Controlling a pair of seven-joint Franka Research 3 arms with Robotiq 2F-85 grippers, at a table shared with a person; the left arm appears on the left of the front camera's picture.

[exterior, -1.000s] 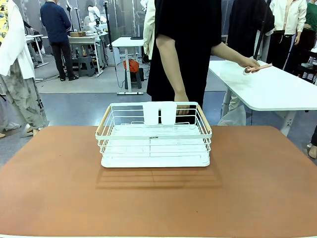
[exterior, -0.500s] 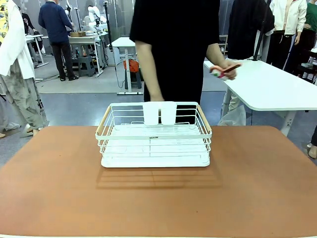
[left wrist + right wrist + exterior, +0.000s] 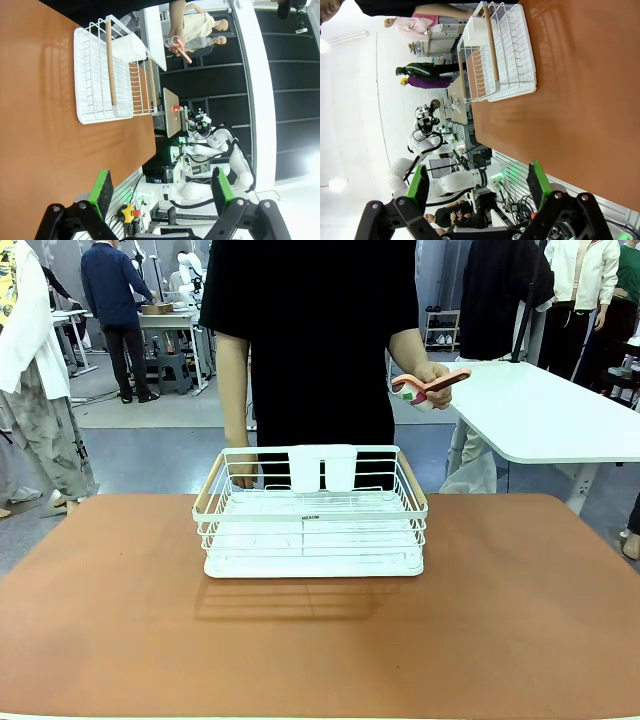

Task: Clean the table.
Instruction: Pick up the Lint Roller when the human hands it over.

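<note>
The reddish-brown table (image 3: 500,620) spans the front view, with a white wire basket (image 3: 312,512) standing at its far middle. A person in black stands behind the basket, one hand (image 3: 243,478) at its back left rim, the other hand (image 3: 432,380) raised holding a pink-handled utensil (image 3: 428,386). In the left wrist view my left gripper (image 3: 160,189) hangs open above the table (image 3: 45,145), far from the basket (image 3: 107,75). My right gripper (image 3: 479,184) is likewise open with nothing between its green pads, off the table (image 3: 585,100) edge, the basket (image 3: 500,55) far ahead.
A white-topped table (image 3: 545,415) stands behind at the right. Other people stand in the background at left and right. Bare tabletop surrounds the basket on all sides.
The person has stepped left to stand behind the basket and brought the pink-handled utensil along in the raised hand. Neither gripper has moved.
</note>
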